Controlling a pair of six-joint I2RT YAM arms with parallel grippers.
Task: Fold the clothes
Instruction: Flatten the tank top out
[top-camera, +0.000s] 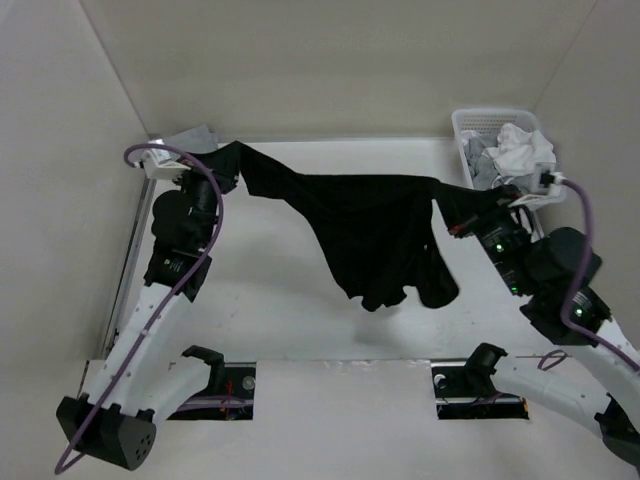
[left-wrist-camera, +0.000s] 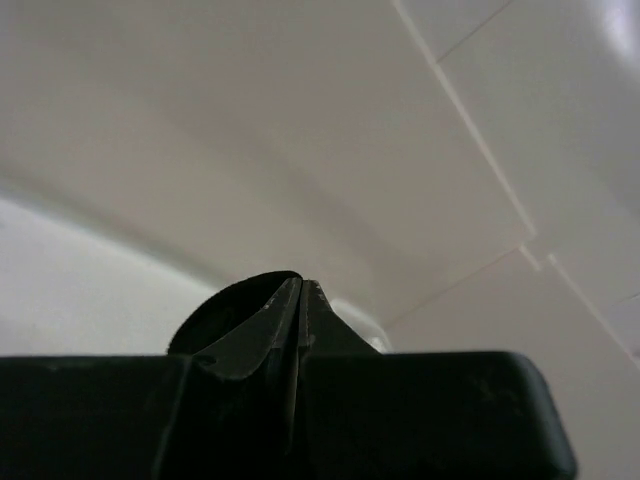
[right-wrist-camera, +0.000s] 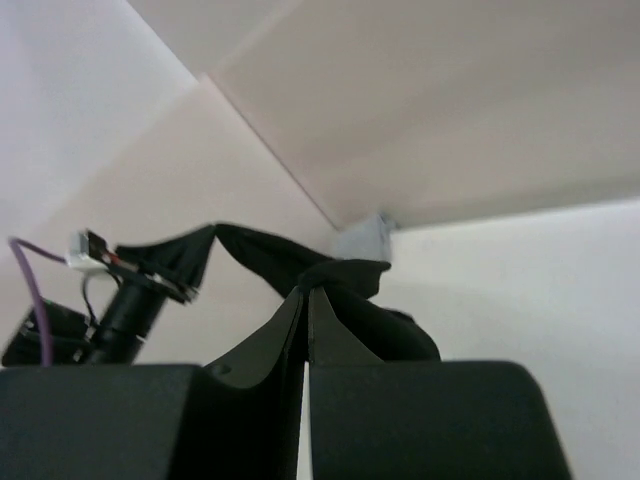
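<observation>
Where the white bench (top-camera: 300, 330) meets its pale walls, its near edge is cut off behind the two arm bases. Above it the plain black soft fabric garment (top-camera: 370, 230) hangs stretched between the two arms. Its long axis runs left to right, from the far left corner across to the right side. The top edge is drawn into a sagging line and the bulk droops toward the near middle in bunched folds. Whether the lowest folds touch the bench cannot be told from above, and no sleeves or neckline can be made out.

At the far right corner stands a white plastic slatted basket (top-camera: 462, 128), its right side partly covered by the right arm's wrist. It holds crumpled white and grey garments (top-camera: 520, 148).

The left claw (top-camera: 228, 168) is pinched on the garment's left end. In its wrist view the fingers meet tip to tip (left-wrist-camera: 302, 285) with a dark bulge of fabric behind them. The right claw (top-camera: 457, 207) is likewise clamped on the right end, with black cloth spilling past its closed tips (right-wrist-camera: 306, 292).

A small grey cloth (top-camera: 203, 135) lies in the far left corner, half hidden by the left arm.
</observation>
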